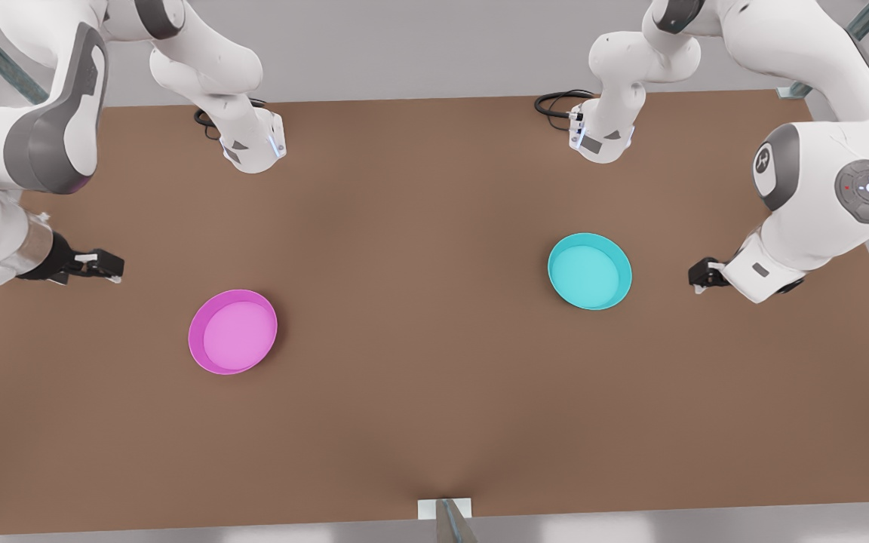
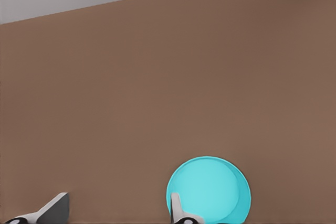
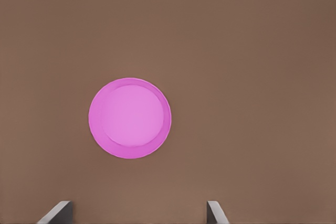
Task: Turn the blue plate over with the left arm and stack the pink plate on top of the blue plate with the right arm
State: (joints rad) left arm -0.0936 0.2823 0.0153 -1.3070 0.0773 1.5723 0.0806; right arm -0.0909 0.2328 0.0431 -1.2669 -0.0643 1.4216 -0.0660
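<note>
Facing up, blue plate (image 1: 589, 271) and pink plate (image 1: 232, 331), well apart.

Soft even light, faint shadows

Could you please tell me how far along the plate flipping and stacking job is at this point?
Nothing looks done yet. The blue plate sits rim up on the table, apart from the pink plate. The left gripper waits open beside the blue plate; the right gripper is open near the pink one, holding nothing. Flipping and stacking both remain.
</note>
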